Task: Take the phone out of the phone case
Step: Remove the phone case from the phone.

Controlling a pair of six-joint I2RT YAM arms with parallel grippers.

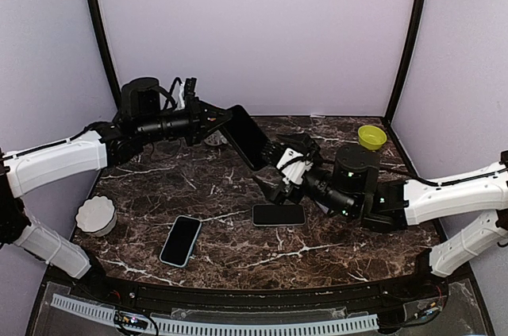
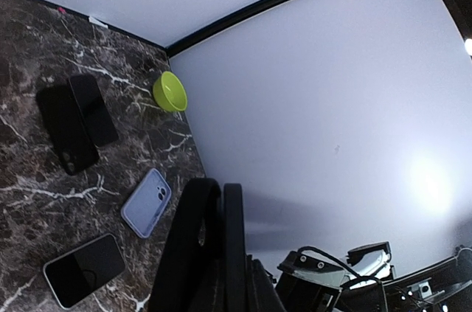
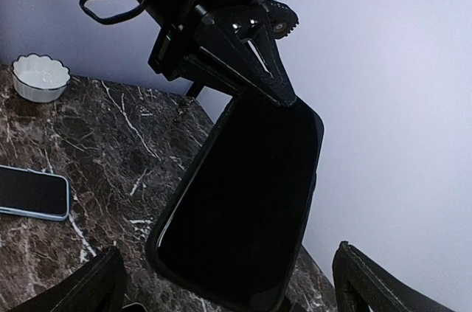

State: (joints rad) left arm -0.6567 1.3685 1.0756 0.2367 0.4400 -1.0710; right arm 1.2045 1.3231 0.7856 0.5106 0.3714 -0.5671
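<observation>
A black phone in a black case [image 1: 246, 136] is held tilted in the air above the marble table [image 1: 206, 185]. My left gripper [image 1: 218, 120] is shut on its upper end; the right wrist view shows those fingers [image 3: 254, 68] clamped on the top edge of the dark screen [image 3: 243, 201]. In the left wrist view the phone and case [image 2: 221, 245] appear edge-on as two black slabs side by side. My right gripper [image 1: 282, 168] is open at the phone's lower end. Its fingertips [image 3: 81, 290] stand wide on either side and do not touch it.
A blue-cased phone [image 1: 181, 241] and a dark phone [image 1: 279, 214] lie flat on the table. A white scalloped bowl [image 1: 96, 215] sits at the left edge and a green bowl [image 1: 371, 137] at the back right. A light blue case [image 2: 146, 202] and black phones [image 2: 74, 120] lie further right.
</observation>
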